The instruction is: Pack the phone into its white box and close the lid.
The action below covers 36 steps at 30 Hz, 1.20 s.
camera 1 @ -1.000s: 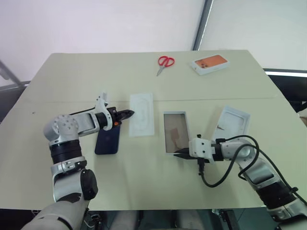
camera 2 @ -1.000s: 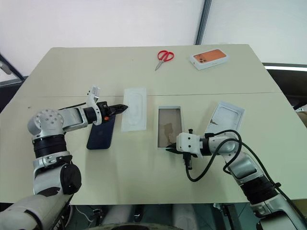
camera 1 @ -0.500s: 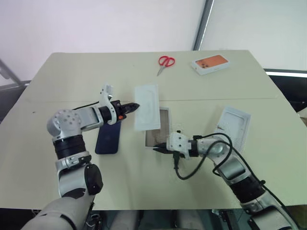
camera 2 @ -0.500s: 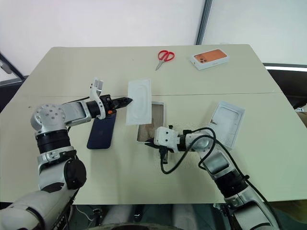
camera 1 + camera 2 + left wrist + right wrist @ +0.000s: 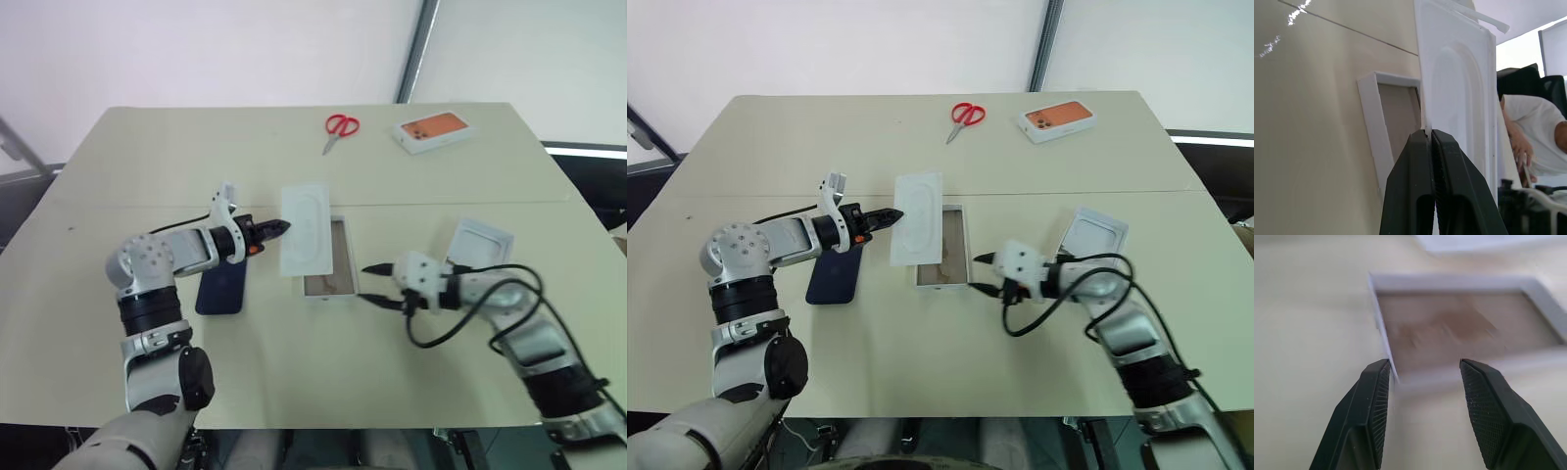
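Note:
The dark blue phone (image 5: 220,289) lies flat on the table below my left forearm. My left gripper (image 5: 279,228) is shut on the edge of a thin white insert (image 5: 307,227) with an oval outline, holding it tilted over the left side of the white box (image 5: 331,269). The box shows its brownish floor. In the left wrist view the shut gripper (image 5: 1429,134) pinches the insert (image 5: 1459,88) above the box rim (image 5: 1369,107). My right gripper (image 5: 377,284) stands open just right of the box, holding nothing; its wrist view shows the box rim (image 5: 1381,328) ahead. The lid (image 5: 480,245) lies at the right.
Red scissors (image 5: 339,127) and a white box with an orange phone picture (image 5: 432,130) lie at the table's far side. A person (image 5: 1528,132) sits beyond the table in the left wrist view. A black cable loops under my right wrist.
My right gripper slid the white box leftward, then let go, opened and drew back to the right. The left gripper carried the insert slightly right, over the box's edge.

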Motion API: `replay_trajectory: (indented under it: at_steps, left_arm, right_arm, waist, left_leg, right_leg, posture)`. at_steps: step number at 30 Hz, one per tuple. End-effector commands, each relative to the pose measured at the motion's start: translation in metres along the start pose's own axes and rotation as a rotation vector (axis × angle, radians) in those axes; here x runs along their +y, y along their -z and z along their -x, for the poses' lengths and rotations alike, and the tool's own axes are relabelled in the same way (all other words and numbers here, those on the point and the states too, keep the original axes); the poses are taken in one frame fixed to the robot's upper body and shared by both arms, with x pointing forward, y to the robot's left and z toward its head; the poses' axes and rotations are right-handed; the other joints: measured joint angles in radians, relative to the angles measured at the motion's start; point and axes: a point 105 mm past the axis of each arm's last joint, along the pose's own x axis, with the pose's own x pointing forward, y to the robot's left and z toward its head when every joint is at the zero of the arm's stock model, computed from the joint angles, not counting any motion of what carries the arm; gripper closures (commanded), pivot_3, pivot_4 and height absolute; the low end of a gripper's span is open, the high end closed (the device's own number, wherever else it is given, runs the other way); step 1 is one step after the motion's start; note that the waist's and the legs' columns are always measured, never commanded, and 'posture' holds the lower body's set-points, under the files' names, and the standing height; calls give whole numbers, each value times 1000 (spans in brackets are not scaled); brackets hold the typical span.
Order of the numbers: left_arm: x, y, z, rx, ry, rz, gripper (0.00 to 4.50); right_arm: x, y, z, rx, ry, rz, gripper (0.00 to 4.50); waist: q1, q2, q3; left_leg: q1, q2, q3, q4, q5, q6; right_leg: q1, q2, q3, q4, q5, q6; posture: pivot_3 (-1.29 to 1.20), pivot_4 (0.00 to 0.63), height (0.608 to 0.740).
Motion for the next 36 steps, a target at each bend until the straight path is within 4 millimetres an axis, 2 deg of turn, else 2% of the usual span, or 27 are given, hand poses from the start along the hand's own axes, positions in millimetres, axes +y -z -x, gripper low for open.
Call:
replay_trajectory:
  at_steps: [1, 4, 7, 11, 20, 24, 30, 36]
  left_arm:
    - [-8, 0, -2, -12, 17, -26, 4500]
    - [-5, 6, -6, -1, -7, -22, 4500]
    - [-5, 9, -9, 1, -9, -17, 4500]
    - [-1, 16, -15, 0, -56, -7, 4500]
    - [-3, 27, -20, 13, -70, -2, 4500]
    - [-8, 28, -23, 20, -51, 4, 3059]
    - [-12, 23, -19, 17, -32, -6, 208]
    - [-20, 23, -12, 57, 23, -27, 208]
  right_arm:
    - [-7, -10, 13, -52, 45, 1, 2144]
    - [-13, 3, 21, -4, 87, 23, 2144]
    - [-19, 0, 23, -27, 114, -11, 2144]
    - [-27, 2, 22, -21, 164, 40, 2144]
    - [-22, 4, 15, -11, 152, 79, 2144]
    - [-21, 3, 12, -26, 156, 63, 2092]
    - [-19, 2, 10, -33, 156, 56, 2092]
    - [-26, -12, 4, -100, 187, 37, 2092]
  waist:
    - [-3, 0, 0]
    - [-5, 0, 0]
    - [-2, 0, 0]
    - [0, 0, 0]
    - [-1, 0, 0]
    - [0, 0, 0]
    - [-1, 0, 0]
    - [-2, 0, 0]
  left_leg:
    - [0, 0, 0, 0, 0, 0]
    - [0, 1, 0, 0, 0, 0]
    - [0, 1, 1, 0, 0, 0]
    - [0, 0, 1, 0, 0, 0]
    - [0, 0, 1, 0, 0, -1]
    - [0, 0, 1, 0, 0, -1]
    - [0, 0, 1, 1, 1, -1]
    - [0, 0, 1, 0, 1, -1]
  right_leg:
    - [0, 1, 0, 0, 0, 0]
    - [-1, 1, 0, 0, 0, 0]
    - [0, 1, 0, 0, 0, 0]
    - [0, 0, 0, 0, 0, 0]
    - [0, 1, 0, 0, 0, 0]
    - [0, 0, 0, 0, 0, 0]
    - [0, 1, 0, 0, 0, 0]
    - [0, 1, 0, 0, 0, 0]
  posture:
    - [0, 150, 740]
    - [0, 150, 740]
    - [0, 150, 740]
    - [0, 150, 740]
    - [0, 150, 740]
    - [0, 150, 740]
    - [0, 150, 740]
    - [0, 150, 740]
